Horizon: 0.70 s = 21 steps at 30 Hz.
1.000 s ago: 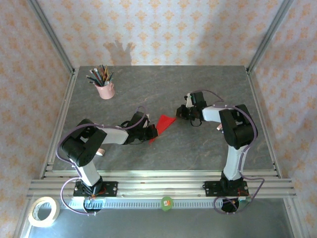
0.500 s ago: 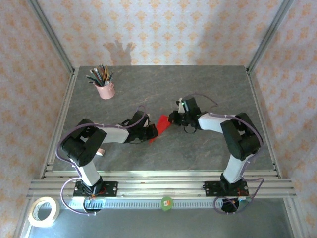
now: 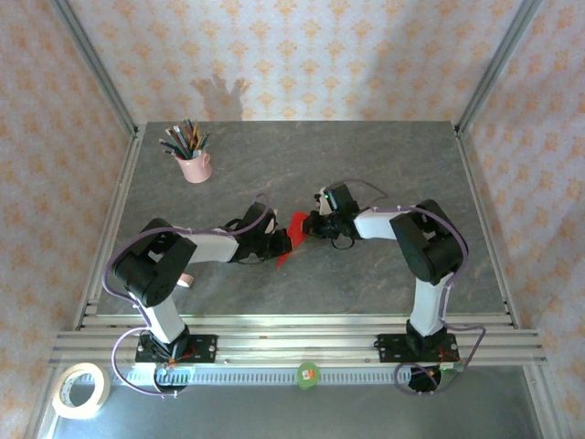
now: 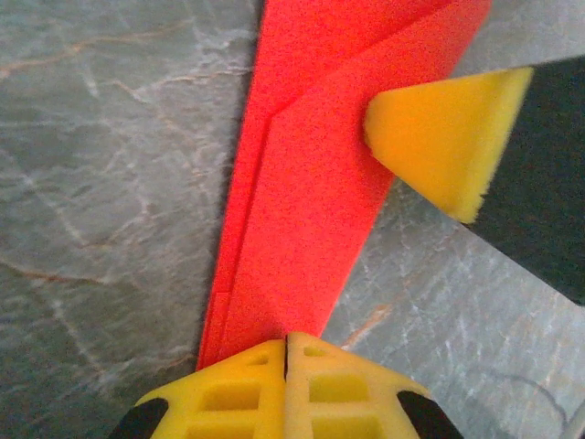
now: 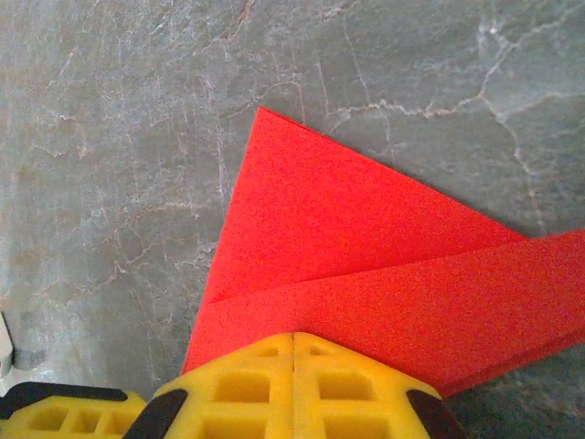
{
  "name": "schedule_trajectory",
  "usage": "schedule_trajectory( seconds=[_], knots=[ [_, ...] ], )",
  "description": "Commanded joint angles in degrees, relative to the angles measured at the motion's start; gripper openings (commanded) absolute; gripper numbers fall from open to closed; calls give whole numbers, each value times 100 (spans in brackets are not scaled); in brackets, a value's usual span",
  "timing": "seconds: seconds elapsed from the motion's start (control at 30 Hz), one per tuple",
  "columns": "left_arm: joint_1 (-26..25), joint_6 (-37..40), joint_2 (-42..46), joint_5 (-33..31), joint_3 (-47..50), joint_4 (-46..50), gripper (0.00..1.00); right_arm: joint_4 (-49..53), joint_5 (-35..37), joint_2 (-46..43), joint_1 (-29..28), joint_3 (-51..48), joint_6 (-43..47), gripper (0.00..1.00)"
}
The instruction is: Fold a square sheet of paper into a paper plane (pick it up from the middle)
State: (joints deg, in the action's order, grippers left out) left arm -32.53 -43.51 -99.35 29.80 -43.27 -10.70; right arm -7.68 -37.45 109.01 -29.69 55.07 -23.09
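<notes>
**Creasing step: both tips down on the red dart**

I am at the creasing stage. The bright red, thin paper plane, a narrow dart with folds showing, lies flat in the middle of the grey marbled worktop. My left tool is pressed together at its narrow end; I cannot tell whether paper is caught in the seam. My right tool, also pressed together, bears down on the wide end. Next, I judge, the left tip should slide along the fold while the right anchors the dart. Room between the tools is tight. Bare worktop lies far and right of the paper, and the pink cup of pencils stands well apart, far left.
</notes>
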Motion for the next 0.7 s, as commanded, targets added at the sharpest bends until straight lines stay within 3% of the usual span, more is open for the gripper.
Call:
schedule_trajectory(
  seconds=[0.0, 0.37, 0.67],
  knots=[
    [19, -67, 4, 210, -295, -244, 9, 381, 370, 254, -12, 62, 146, 0],
    [-7, -12, -698, 43, -781, 48, 9, 468, 435, 399, -11, 117, 198, 0],
    [-7, 8, -357, 4, 29, 358, 9, 810, 792, 544, 56, 272, 370, 0]
  ],
)
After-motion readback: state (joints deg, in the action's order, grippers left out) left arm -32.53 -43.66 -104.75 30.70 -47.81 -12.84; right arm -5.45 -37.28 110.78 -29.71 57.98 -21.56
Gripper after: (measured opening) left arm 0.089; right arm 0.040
